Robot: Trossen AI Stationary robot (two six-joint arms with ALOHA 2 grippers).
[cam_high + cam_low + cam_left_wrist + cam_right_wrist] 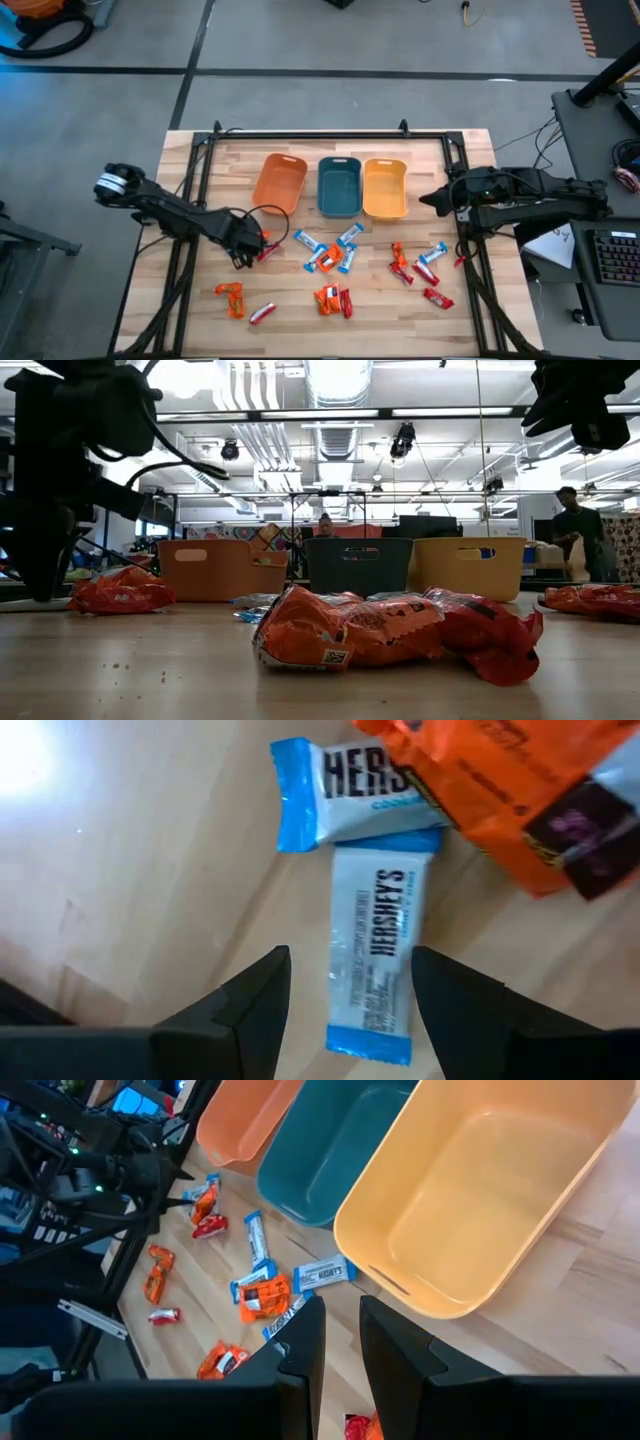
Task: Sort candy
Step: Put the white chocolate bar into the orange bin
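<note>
The left gripper [350, 1005] has its fingers partly open on each side of a blue-and-white candy [375, 955] in the middle of the left wrist picture. A second blue candy [345, 790] and an orange candy [500, 780] lie touching it at the top, so I think the fingers could bump them or grab two. The right gripper [432, 197] waits at the right of the high picture by the yellow bin [385, 188], its fingers a little apart and holding nothing.

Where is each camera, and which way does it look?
High view: above, looking straight down; table, both arms.
Low view: at tabletop height, looking level across candy to three bins.
Left wrist view: looks past the left gripper at a blue-and-white candy.
Right wrist view: looks past the right gripper at the yellow-orange bin.
High and right wrist views share the bins.
</note>
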